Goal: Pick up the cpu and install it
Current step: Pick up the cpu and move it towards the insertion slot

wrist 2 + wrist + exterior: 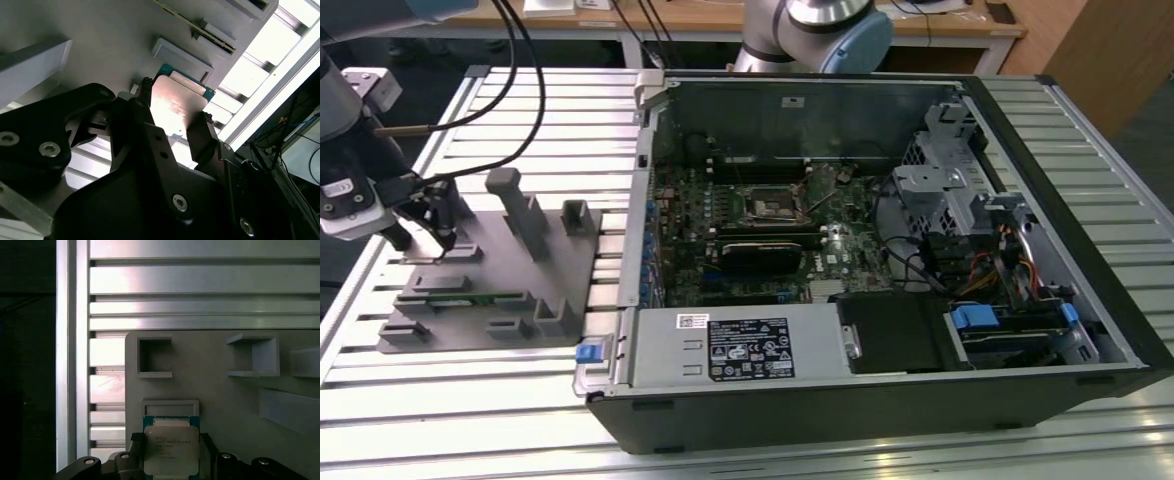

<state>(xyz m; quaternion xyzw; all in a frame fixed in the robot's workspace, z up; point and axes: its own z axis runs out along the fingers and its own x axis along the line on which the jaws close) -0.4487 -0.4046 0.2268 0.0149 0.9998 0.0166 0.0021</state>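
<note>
The cpu (176, 106) (170, 449) is a thin square chip with a pale silver top and a green rim. In both wrist views it sits between my two dark fingers, low over the grey fixture plate (215, 400). My gripper (172, 116) (170, 460) is shut on the cpu, one finger against each of two opposite edges. In the exterior view the gripper (427, 238) hangs over the far corner of the fixture plate (480, 300) at that view's left. The open computer case (881, 250) lies to the right, its dark square socket frame (767, 205) on the motherboard.
Grey posts (520, 215) and small blocks stand up from the fixture plate beside the gripper. A grey metal box with a label (734, 345) fills the case's near side. A drive cage and cables (974, 230) sit at the case's right. Everything rests on a slatted aluminium table (454, 420).
</note>
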